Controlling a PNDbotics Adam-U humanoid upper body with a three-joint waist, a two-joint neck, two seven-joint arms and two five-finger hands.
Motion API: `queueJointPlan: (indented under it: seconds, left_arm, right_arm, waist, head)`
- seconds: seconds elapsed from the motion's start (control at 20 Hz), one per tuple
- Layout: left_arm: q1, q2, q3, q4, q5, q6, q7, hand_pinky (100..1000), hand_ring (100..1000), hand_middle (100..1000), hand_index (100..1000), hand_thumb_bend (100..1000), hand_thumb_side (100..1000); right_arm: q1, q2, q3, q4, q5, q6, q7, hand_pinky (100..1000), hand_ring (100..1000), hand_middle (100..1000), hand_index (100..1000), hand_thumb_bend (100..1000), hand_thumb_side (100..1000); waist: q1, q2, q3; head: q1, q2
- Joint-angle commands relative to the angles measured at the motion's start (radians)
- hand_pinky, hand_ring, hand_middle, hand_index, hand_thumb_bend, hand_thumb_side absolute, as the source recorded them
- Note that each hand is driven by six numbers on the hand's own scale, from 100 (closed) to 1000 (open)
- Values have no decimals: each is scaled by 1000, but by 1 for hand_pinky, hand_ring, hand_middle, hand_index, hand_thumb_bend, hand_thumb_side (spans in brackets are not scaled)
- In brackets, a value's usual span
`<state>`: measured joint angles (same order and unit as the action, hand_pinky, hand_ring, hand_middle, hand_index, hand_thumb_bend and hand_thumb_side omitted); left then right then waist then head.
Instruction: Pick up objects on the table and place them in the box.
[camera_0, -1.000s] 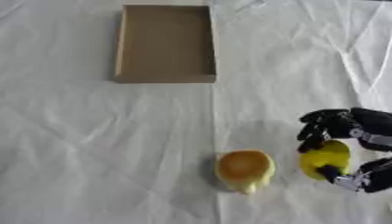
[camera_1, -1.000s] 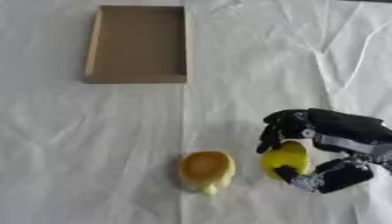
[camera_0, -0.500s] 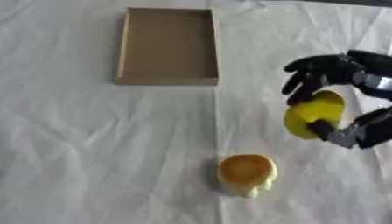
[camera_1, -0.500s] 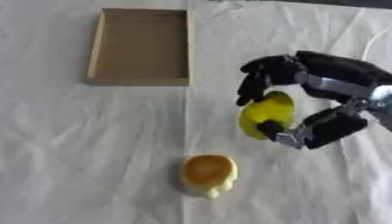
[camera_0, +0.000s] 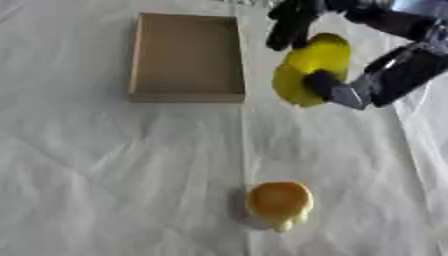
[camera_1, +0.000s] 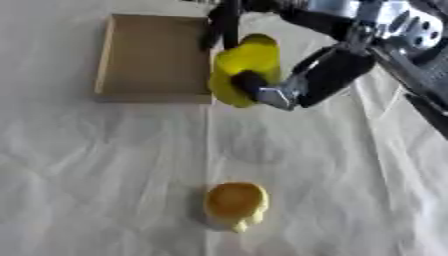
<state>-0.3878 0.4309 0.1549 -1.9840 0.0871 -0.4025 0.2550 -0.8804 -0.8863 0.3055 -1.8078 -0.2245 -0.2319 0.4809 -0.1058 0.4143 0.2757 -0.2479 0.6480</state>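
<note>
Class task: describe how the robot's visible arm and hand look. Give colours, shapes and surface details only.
Only the right hand and its arm show. The fingers are black, slim and segmented, the thumb ending in a small black tip. The palm is a bulky black block. Behind it, the wrist and forearm are silvery grey metal with round dark spots, then darker grey further back. No cables or markings can be made out.
</note>
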Motion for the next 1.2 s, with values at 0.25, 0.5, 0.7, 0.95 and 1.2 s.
queueJointPlan:
  seconds: [0.25, 0.5, 0.7, 0.95, 1.2]
  left_arm:
    - [-95, -3, -35, -16, 37, -33, -22, 871, 876, 815, 864, 131, 578]
    - [-157, -18, -64, -16, 70, -46, -48, 870, 874, 813, 864, 147, 559]
    - [-196, -33, -84, -16, 93, -53, -69, 870, 873, 812, 864, 155, 553]
    - [-219, -52, -100, -16, 117, -40, -94, 871, 875, 813, 863, 148, 567]
    - [-214, -55, -104, -16, 128, -29, -113, 871, 876, 813, 863, 142, 574]
  right_arm:
    - [-192, 180, -15, 347, 110, -62, -34, 932, 762, 486, 773, 100, 100]
    - [-267, 282, -49, 552, 226, -149, -97, 925, 755, 489, 770, 100, 100]
    - [-303, 340, -84, 693, 340, -221, -178, 930, 761, 495, 776, 100, 100]
    - [-323, 399, -105, 823, 473, -270, -237, 931, 770, 510, 783, 100, 100]
    - [-312, 415, -93, 859, 619, -316, -238, 945, 839, 609, 828, 100, 100]
  waist:
    - [5, -9, 54]
    - [-7, 0, 107]
    - [-18, 7, 145]
    - [-27, 10, 169]
    - [-30, 10, 168]
  head:
    - [-72, -17]
    - [-114, -21]
    - [-154, -26]
    - [-173, -35]
    - [-167, -38]
